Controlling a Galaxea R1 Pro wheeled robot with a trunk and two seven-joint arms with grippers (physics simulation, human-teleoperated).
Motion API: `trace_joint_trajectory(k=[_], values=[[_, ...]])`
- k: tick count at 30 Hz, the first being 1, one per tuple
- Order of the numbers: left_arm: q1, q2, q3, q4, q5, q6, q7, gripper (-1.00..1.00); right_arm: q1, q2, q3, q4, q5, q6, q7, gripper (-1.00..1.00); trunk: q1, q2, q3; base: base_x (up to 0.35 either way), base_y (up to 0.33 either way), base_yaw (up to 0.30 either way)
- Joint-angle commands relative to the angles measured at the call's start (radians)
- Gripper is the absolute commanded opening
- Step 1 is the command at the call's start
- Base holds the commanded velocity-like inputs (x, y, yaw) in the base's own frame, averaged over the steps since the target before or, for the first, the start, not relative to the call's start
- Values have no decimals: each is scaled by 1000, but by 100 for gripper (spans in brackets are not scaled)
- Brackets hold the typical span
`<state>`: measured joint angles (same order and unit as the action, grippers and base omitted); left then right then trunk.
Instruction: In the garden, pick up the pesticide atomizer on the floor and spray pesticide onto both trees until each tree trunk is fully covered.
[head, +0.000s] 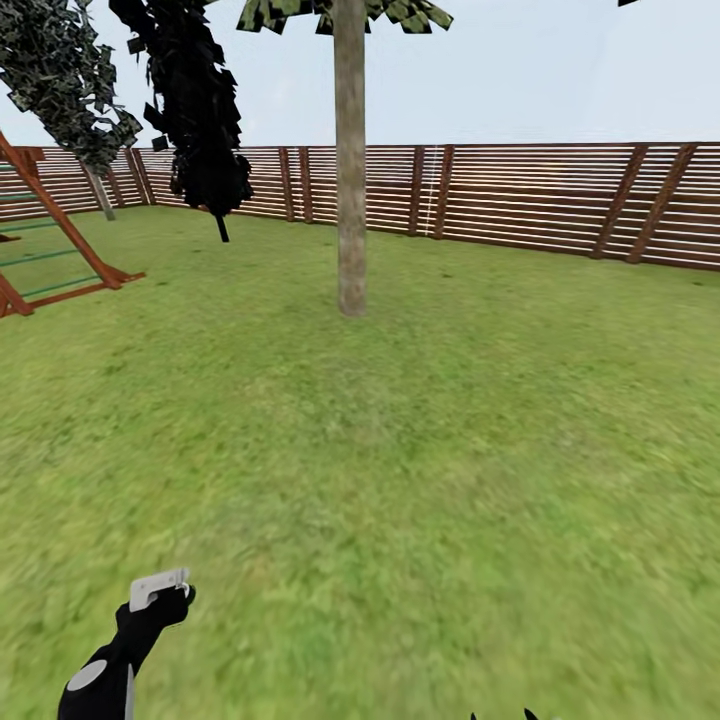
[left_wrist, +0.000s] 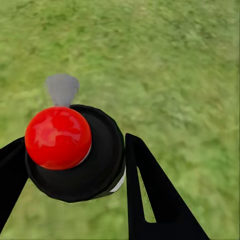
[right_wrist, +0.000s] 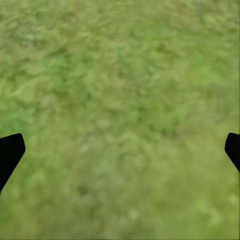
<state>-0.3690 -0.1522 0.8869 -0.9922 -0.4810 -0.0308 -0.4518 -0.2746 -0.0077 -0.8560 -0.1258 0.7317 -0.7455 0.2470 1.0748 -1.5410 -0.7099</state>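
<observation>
Spray bottle (left_wrist: 75, 152) clamped between the two black fingers of the left claw (left_wrist: 75, 165), red cap (left_wrist: 58, 137) facing the wrist camera, grey nozzle (left_wrist: 62, 89) jutting past it over grass (left_wrist: 165, 60). In the head view, same bottle (head: 160, 590) held low and well short of the tree trunk (head: 350, 170), pale wrist camera mount on top, black left arm (head: 105, 675) under it. Right claw (right_wrist: 120, 150) spread wide, holding nothing, only its two dark fingertips (right_wrist: 10, 152) at the frame edges over blurred lawn. Trunk standing nearly upright on the lawn (head: 420, 450), mottled grey-beige, ragged foliage at its top. Behind the trunk, a brown slatted fence (head: 520, 200). Left of the trunk, a thin dark tree (head: 200, 110), then a leaning tree (head: 70, 90) by the fence, then a red-brown wooden frame (head: 50, 240).
</observation>
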Motion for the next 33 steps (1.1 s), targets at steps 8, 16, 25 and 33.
trace_joint_trajectory(k=[8, 16, 25, 33], values=[[1, -7, 3, -86, 1, 2, 1, -100, 0, 0, 0, 0, 0, 0, 0, 100, 0, 0, 0, 336, 0, 0], [1, -2, 4, -87, 1, 8, 0, -100, 0, 0, 0, 0, 0, 0, 0, 100, 0, 0, 0, 336, 0, 0], [1, -1, 4, -76, 1, 8, 0, -100, 0, 0, 0, 0, 0, 0, 0, 100, 0, 0, 0, 336, 0, 0], [1, -4, 3, -74, 0, 2, 2, -100, 0, 0, 0, 0, 0, 0, 0, 100, 0, 0, 0, 336, 0, 0]])
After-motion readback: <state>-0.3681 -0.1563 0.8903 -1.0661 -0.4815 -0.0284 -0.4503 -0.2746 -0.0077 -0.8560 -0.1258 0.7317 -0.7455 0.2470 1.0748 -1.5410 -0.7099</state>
